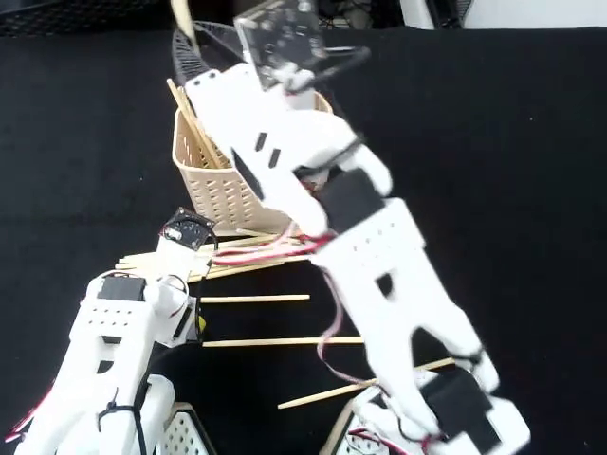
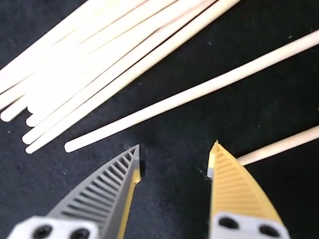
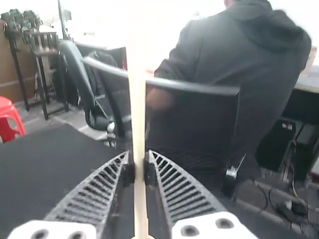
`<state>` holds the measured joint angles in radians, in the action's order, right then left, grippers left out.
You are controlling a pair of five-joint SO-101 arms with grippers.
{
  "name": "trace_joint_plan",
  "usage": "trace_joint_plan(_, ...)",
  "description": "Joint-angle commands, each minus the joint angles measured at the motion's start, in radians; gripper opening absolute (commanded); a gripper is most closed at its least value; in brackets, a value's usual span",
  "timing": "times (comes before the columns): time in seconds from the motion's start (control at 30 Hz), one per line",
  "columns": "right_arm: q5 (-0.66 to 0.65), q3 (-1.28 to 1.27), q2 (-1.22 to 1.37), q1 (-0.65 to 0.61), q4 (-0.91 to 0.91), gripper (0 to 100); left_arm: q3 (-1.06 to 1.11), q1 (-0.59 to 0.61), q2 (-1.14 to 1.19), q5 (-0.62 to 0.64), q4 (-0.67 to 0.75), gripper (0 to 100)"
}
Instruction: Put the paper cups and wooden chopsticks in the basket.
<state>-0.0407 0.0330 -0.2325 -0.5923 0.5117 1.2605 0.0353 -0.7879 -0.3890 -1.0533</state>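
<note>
Clamping an upright chopstick (image 3: 136, 99), right gripper (image 3: 137, 160) hung near basket (image 1: 223, 190); left gripper (image 2: 174, 152), jaws apart, faced crosswise loose chopsticks (image 2: 99, 64).

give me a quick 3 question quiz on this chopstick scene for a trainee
1. True or false: the left claw is shut on a paper cup.
2. What does the right claw hold? A) a paper cup B) a wooden chopstick C) nothing
3. Fill in: several chopsticks already lean inside the cream ___.

Key
1. False. It is open, just above the black table, near the loose chopsticks.
2. B. It is clamped upright between the fingers.
3. basket
</note>
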Motion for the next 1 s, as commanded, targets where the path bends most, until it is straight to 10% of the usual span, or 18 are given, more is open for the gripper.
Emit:
trace_joint_plan(0.0, 0.006, 0.028, 0.084, -0.017, -0.069, 1.2, -0.005, 0.013, -0.02, 0.012, 0.006, 23)
trace_joint_plan(0.97, 0.0, -0.335, -0.076, -0.015, -0.074, 17.5, -0.004, 0.013, -0.02, 0.009, 0.012, 23)
